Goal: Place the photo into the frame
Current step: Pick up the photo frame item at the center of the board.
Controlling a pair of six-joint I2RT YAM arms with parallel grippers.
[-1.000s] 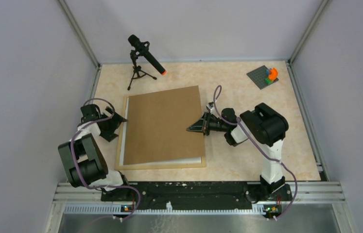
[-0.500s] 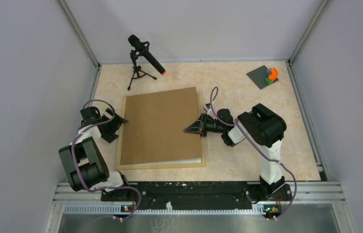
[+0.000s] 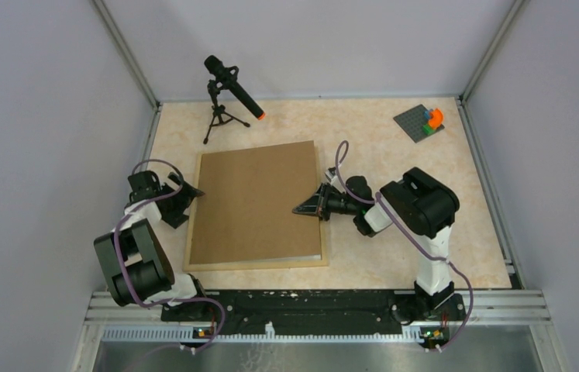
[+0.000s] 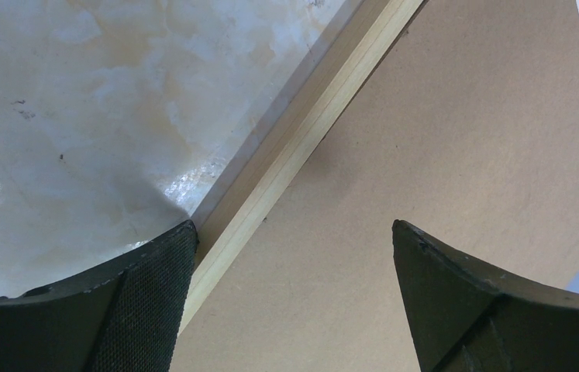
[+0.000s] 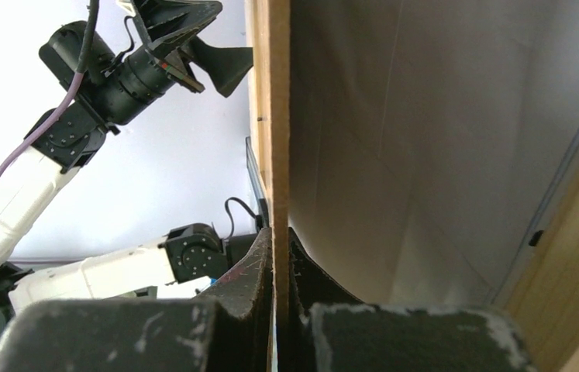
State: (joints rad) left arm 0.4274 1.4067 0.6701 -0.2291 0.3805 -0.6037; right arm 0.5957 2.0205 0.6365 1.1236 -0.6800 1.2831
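- Lying flat on the table point(image 3: 394, 256), the frame point(image 3: 255, 265) is showing only its light wood rim.
- Backing board point(image 3: 255, 201) is covering the opening, right edge lifted; photo hidden, position cannot be told.
- Right gripper point(image 5: 274, 232) is pinching that lifted edge, fingers closed on it.
- Left gripper point(image 4: 290, 263) is gaping wide, empty, straddling the frame's left rail.

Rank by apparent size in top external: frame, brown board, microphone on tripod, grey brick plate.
1. frame.
2. brown board.
3. microphone on tripod.
4. grey brick plate.
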